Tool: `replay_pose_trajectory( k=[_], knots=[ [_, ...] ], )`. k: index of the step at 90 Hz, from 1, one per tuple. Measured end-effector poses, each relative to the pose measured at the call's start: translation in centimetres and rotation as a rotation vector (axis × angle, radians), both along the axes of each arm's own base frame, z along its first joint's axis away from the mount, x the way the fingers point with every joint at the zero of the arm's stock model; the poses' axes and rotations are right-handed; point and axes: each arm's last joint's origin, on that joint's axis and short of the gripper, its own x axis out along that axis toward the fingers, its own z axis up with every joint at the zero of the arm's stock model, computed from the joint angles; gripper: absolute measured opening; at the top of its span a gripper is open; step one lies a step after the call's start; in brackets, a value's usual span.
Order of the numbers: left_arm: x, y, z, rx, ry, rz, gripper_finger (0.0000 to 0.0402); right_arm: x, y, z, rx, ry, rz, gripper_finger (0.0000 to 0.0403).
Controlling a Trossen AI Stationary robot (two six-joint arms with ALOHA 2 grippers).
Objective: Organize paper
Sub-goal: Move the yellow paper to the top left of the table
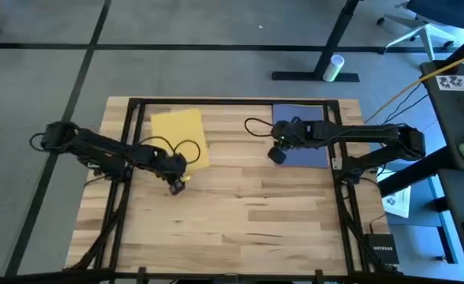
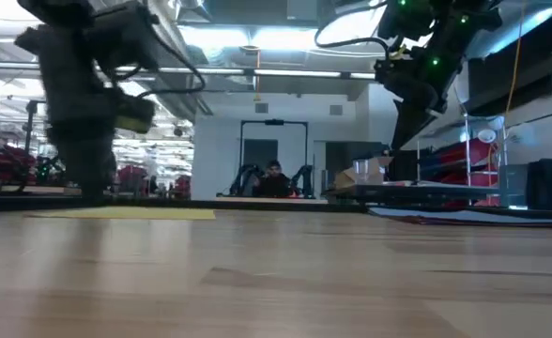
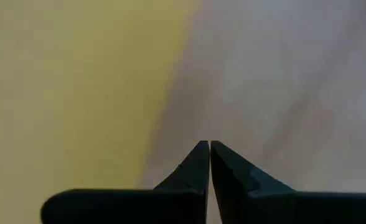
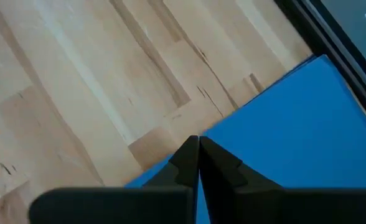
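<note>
Two coloured sheets are seen on the wooden table [image 1: 240, 213] in the high view: a yellow sheet [image 1: 178, 134] in the upper left-centre of the frame and a blue sheet [image 1: 307, 146] in the upper right-centre, well apart from one another, each lying flat. No other colours can be made out.

Both sheets are judged to be thin, very light and limp. They are likely to slide on the smooth wood rather than lift, and to crease or fold if pinched carelessly. A free edge or corner is judged the best place to take hold, or a sheet could be dragged under a fingertip pressed on its surface.

The left gripper [image 1: 176, 186] is placed at the lower edge of the yellow sheet in the high view. In the left wrist view its fingers [image 3: 192, 171] are brought together, tips almost touching, with nothing seen between them, right at the sheet's edge [image 3: 170, 93].

The right gripper [image 1: 277, 153] is held at the left edge of the blue sheet. In the right wrist view its fingers [image 4: 186, 162] are likewise closed tip to tip, pointing at the sheet's border [image 4: 245, 112] where blue meets wood. Whether the tips press on the paper cannot be told.
</note>
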Motion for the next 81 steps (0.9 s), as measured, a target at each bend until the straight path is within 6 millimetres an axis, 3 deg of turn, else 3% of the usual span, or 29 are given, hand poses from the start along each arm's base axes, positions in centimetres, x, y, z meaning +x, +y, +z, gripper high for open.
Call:
replay_pose_trajectory(
  k=[35, 81],
  knots=[
    [-2.4, 0.1, -0.6, 0.114, 0.263, 0.105, 0.0, 0.0, 0.0, 0.0, -0.006, 0.002, 0.012, 0.0],
    [-3.7, 0.6, -0.5, 0.22, 0.362, 0.208, 0.0, 0.0, 0.0, 0.0, -0.006, 0.002, 0.012, 0.0]
  ],
)
